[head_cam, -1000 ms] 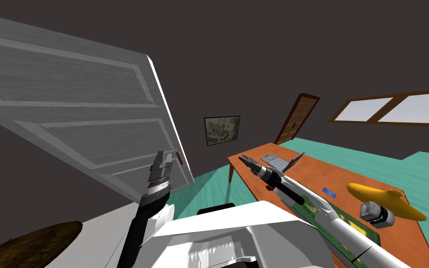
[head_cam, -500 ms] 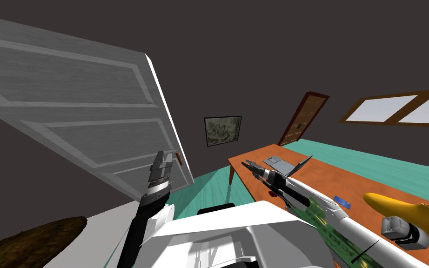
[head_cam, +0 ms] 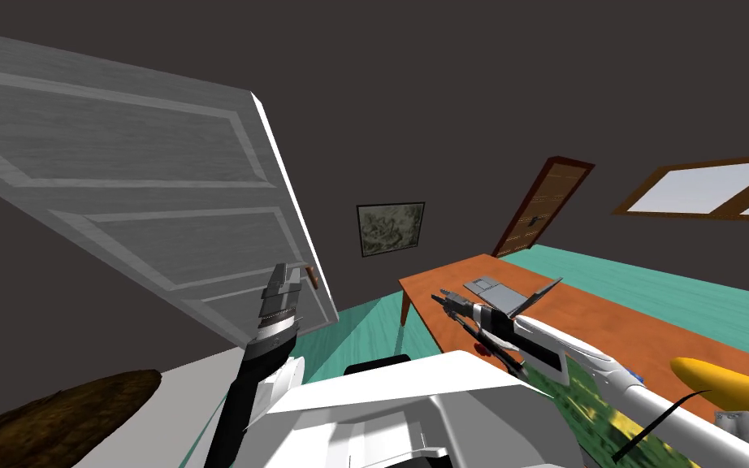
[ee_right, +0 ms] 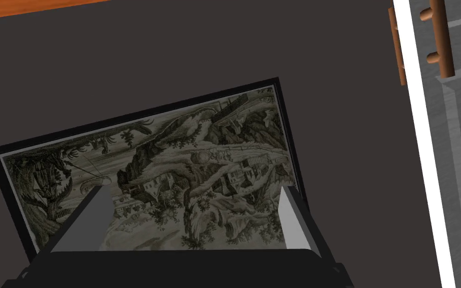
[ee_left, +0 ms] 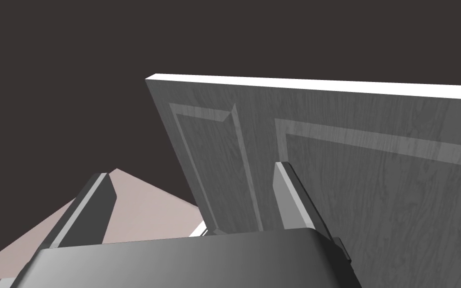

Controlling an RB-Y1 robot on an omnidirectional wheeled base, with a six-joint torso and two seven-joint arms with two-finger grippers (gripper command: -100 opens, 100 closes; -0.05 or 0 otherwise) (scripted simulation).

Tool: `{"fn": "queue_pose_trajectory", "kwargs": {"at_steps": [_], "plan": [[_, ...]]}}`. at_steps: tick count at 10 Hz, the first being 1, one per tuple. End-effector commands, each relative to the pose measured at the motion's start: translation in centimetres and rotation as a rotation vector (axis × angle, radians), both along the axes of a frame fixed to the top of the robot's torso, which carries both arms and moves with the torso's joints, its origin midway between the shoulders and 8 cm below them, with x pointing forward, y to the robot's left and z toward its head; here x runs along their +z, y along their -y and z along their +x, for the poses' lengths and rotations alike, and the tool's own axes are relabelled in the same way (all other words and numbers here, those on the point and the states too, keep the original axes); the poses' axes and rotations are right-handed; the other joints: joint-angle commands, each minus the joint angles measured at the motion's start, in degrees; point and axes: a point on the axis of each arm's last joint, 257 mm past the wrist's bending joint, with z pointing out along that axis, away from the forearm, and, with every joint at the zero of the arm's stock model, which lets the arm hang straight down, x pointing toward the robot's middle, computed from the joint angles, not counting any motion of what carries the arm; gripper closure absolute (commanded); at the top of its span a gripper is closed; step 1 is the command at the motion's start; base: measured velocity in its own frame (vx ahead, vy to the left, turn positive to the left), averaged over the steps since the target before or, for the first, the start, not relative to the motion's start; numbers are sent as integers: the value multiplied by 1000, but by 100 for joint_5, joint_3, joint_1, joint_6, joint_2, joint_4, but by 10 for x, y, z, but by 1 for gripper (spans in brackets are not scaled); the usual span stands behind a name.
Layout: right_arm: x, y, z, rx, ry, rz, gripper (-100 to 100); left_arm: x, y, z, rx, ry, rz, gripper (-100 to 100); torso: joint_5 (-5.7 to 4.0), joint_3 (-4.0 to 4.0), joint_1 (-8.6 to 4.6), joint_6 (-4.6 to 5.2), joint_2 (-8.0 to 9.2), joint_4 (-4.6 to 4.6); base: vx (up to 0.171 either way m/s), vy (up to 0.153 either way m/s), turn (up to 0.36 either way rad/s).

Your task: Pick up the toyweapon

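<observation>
- Our right gripper (head_cam: 448, 298) hangs over the far end of the orange table (head_cam: 608, 313), just beside the open laptop (head_cam: 501, 296). Its fingers stand wide apart and hold nothing.
- The toyweapon (head_cam: 730, 383), a long thin dark shape, lies on the table by its left edge, just below that gripper and partly hidden by our right arm.
- Our left gripper (head_cam: 282, 286) is raised near the grey panelled door (head_cam: 121, 187), its fingers wide and empty.
</observation>
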Motion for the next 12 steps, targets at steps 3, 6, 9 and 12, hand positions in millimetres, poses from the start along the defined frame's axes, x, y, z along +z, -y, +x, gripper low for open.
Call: {"fn": "queue_pose_trajectory", "kwargs": {"at_steps": [3, 6, 9, 12], "plan": [[-27, 36, -18, -6, -96, -109, -100, 0, 0, 0, 0, 0, 0, 0, 0, 0, 0, -1, 0, 0, 37, -30, 47], [-58, 82, -50, -11, -217, -236, -100, 0, 0, 0, 0, 0, 0, 0, 2, -2, 8, -1, -3, 0, 40, -16, 71], [-79, 123, -86, -10, -331, -348, -100, 0, 0, 0, 0, 0, 0, 0, 3, 1, 17, -1, 1, 0, 32, 5, 59], [-95, 158, -124, -2, -439, -440, -100, 0, 0, 0, 0, 0, 0, 0, 4, 4, 24, 1, 7, 2, 26, 23, 50]]}}
